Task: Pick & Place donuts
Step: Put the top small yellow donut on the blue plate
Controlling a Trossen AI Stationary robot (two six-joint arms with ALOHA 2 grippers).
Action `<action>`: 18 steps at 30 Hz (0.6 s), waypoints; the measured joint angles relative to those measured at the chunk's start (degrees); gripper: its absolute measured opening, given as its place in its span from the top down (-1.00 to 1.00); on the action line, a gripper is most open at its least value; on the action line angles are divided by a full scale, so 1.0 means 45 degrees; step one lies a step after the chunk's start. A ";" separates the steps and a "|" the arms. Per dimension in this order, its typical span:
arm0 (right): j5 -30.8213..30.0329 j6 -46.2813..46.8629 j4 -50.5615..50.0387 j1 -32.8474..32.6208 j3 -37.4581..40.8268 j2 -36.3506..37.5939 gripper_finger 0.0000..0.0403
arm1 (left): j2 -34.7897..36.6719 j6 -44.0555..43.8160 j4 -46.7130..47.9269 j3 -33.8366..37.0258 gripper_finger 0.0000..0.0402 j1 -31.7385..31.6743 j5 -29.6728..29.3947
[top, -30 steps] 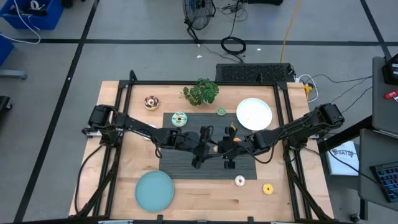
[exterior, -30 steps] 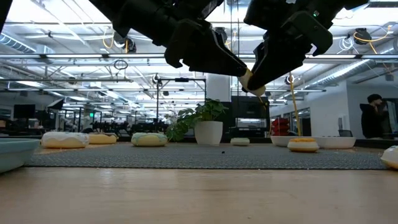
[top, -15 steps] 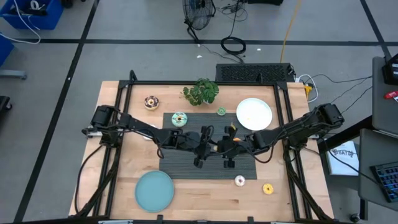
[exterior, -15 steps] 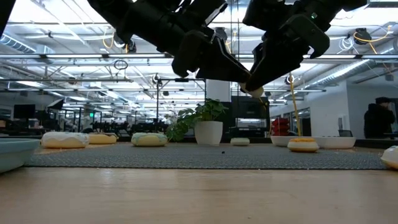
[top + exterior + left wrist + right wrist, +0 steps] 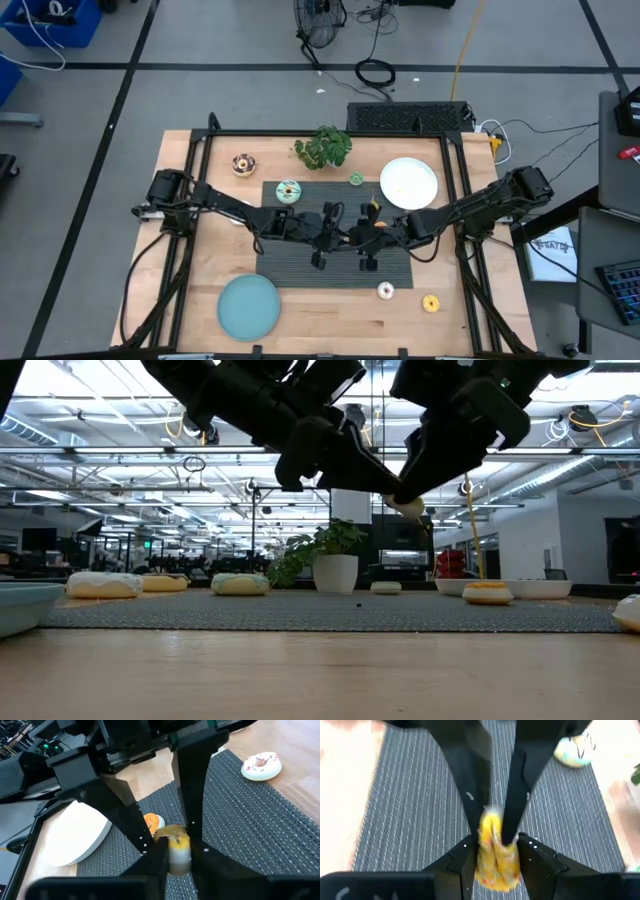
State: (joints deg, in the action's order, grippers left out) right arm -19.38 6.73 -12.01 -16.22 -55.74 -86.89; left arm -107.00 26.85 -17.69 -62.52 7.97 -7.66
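Observation:
A yellow donut [image 5: 405,506] hangs in the air over the grey mat [image 5: 300,265] at mid-table. My left gripper [image 5: 339,238] comes at it from the table's left and my right gripper [image 5: 353,238] from the right; both have it between their fingers. In the left wrist view the yellow donut [image 5: 173,851] sits between my own fingers, with the right gripper's fingers beyond it. The right wrist view shows the yellow donut [image 5: 495,851] the same way. My left gripper pinches the donut's left part [image 5: 491,818] between its two fingers, coming from the table's left and slanting down. The donut stands on edge, clear of the mat. My right gripper pinches the donut's right part [image 5: 496,862] between its two fingers, coming from the table's right and slanting down. It holds the donut lifted above the mat.
On the mat lie an orange donut [image 5: 372,209] and a green-and-white donut [image 5: 288,191]. A brown donut [image 5: 243,164], small green donut [image 5: 356,179], white donut [image 5: 385,290] and yellow donut [image 5: 431,303] lie on wood. White plate [image 5: 408,183], teal plate [image 5: 248,306], plant [image 5: 322,147].
My left gripper's fingers have closed in on the yellow donut that my right gripper holds. The right gripper and the donut have kept still above the mat.

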 joint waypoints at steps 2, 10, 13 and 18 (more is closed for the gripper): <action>-0.0003 0.0009 0.0154 -0.0001 -0.0023 0.0006 0.38 | -0.0010 -0.0005 0.0003 0.0005 0.85 -0.0010 -0.0011; 0.0617 0.0690 0.0238 0.0033 -0.0050 0.0025 0.38 | -0.0034 0.0010 0.0015 0.0015 0.80 0.0005 0.0052; 0.0612 0.0684 0.0175 0.0031 -0.0048 0.0076 0.37 | -0.0034 0.0042 0.0019 0.0015 0.68 0.0005 0.0021; 0.0681 0.0947 -0.0146 0.0018 -0.0026 0.0831 0.37 | 0.0017 0.0267 0.0517 -0.0015 0.68 0.0014 -0.1005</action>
State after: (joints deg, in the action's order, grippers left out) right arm -16.31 10.99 -12.66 -16.14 -55.86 -83.15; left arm -106.92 28.05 -15.37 -62.59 8.03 -12.18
